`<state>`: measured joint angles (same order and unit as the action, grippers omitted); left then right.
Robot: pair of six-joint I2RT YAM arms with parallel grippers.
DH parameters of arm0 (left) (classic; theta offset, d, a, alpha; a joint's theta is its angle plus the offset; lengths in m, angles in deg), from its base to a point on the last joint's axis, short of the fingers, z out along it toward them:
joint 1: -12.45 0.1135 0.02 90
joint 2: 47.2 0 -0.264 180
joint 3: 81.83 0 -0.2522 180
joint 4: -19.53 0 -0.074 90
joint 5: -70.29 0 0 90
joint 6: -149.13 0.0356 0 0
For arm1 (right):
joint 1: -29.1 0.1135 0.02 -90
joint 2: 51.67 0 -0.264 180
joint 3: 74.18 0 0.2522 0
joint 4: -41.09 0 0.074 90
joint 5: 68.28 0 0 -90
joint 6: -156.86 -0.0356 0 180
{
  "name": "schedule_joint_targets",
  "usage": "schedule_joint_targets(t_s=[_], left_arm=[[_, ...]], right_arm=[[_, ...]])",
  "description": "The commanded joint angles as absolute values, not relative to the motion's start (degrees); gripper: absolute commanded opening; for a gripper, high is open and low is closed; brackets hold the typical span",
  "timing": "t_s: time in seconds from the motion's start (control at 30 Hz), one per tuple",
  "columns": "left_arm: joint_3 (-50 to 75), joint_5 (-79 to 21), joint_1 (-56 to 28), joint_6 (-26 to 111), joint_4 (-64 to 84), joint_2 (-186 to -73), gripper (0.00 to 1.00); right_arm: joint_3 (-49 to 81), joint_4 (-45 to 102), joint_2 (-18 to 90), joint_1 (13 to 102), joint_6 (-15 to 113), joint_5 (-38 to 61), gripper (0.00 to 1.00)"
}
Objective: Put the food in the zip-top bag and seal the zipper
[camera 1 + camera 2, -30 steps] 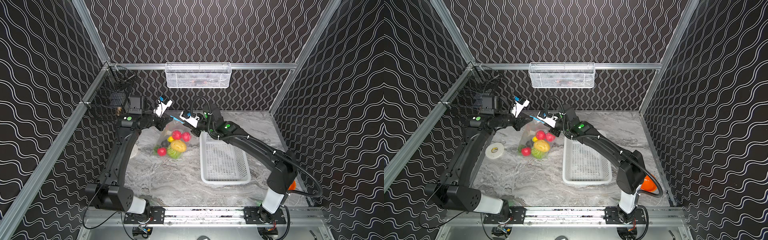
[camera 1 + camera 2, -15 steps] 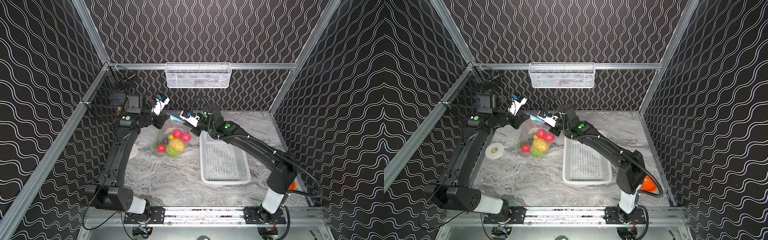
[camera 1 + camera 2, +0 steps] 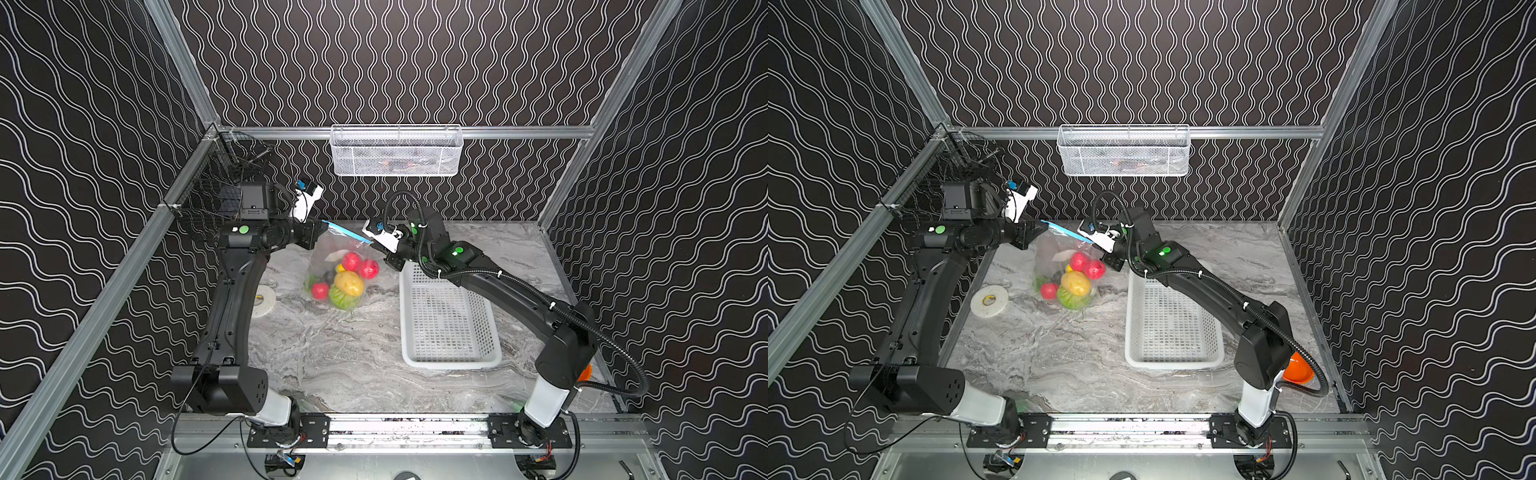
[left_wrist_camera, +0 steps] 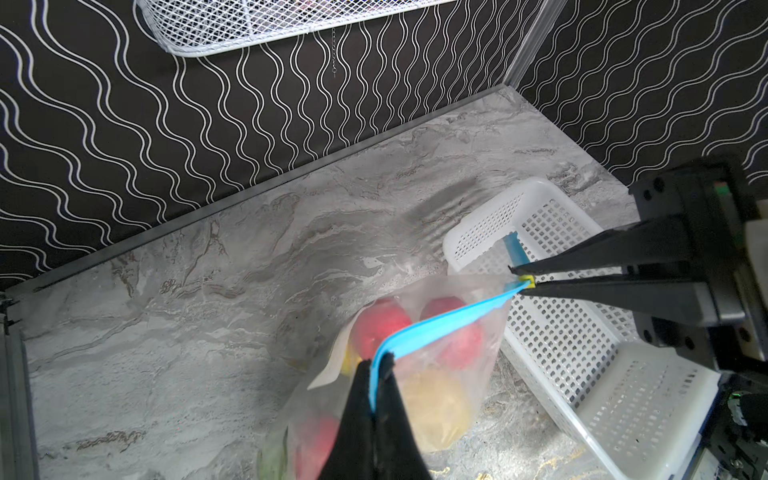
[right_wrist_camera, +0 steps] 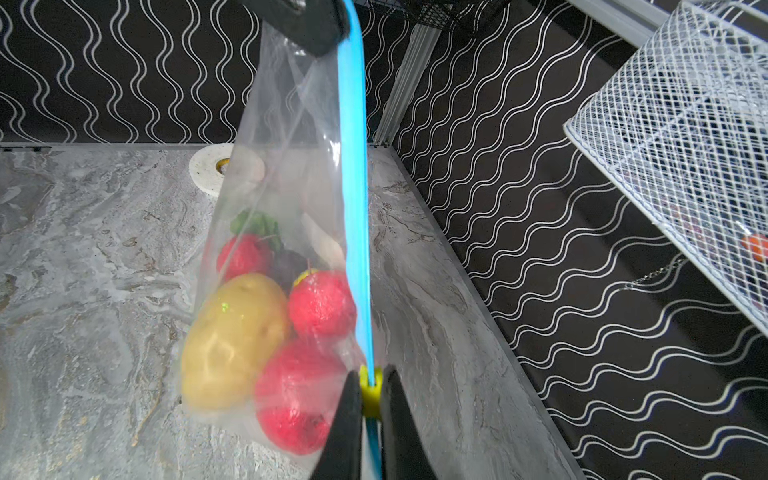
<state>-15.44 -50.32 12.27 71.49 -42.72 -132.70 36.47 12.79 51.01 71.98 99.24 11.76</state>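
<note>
The bag (image 3: 328, 253) hangs in the air just beside the far left corner of the white basket (image 3: 451, 365), strung by its blue zipper (image 3: 347, 230) between the two arms. The food (image 3: 349, 282) is piled in its sagging bottom, low over the table (image 3: 332, 353); whether it touches cannot be told. The left gripper (image 4: 376, 361) is closed tight on the zipper end farther from the basket, strip pinched flat between its fingertips. The right gripper (image 5: 370, 376) is closed on the small yellow slider (image 5: 370, 392), which sits well short of the end of the strip closest to the basket, with a good length of blue strip left past it. Between the two grips the strip reads as one flat band, so the seal looks partly run. The film is thin, crinkly and probably slippery, and will fold rather than push. The strip is the only stiffish part, so it is the sensible place to hold. The toy produce looks light but enough to drag the film down, so the strip should be kept taut. The slider is tiny and could pop out of a skewed pinch.
</note>
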Motion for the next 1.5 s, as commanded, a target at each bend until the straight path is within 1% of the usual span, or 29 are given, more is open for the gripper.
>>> schedule_joint_targets(t_s=[0.0,0.17,0.5,1.0,1.07,1.17,1.33,1.37,1.47], left_arm=[[-16.7,-48.5,12.7,70.4,-39.4,-133.2,0.00],[-19.2,-48.9,12.8,70.3,-41.1,-134.5,0.00],[-20.5,-50.5,12.8,70.8,-42.0,-135.1,0.00],[-21.1,-51.9,12.8,70.4,-41.9,-135.4,0.00],[-20.9,-52.3,12.7,70.1,-41.7,-135.4,0.00],[-20.4,-53.2,12.7,69.5,-41.3,-135.5,0.00],[-20.2,-53.4,12.8,69.3,-41.3,-135.4,0.00],[-20.2,-53.4,12.8,69.5,-41.4,-135.4,0.00],[-19.9,-53.5,12.8,69.7,-41.4,-135.4,0.00]], right_arm=[[36.6,8.9,50.4,71.5,99.4,14.5,0.02],[35.7,8.6,49.7,71.3,99.1,15.1,0.02],[31.8,8.0,48.7,71.0,99.0,20.5,0.01],[24.0,10.9,45.4,69.5,96.2,22.6,0.02],[23.1,11.5,44.9,69.2,95.7,22.8,0.05],[22.5,11.9,45.1,68.8,94.9,22.9,0.05],[22.3,12.1,45.5,68.8,94.3,22.8,0.03],[22.2,12.4,45.5,68.7,94.2,22.7,0.00],[22.7,12.5,46.2,68.7,93.5,22.6,0.00]])
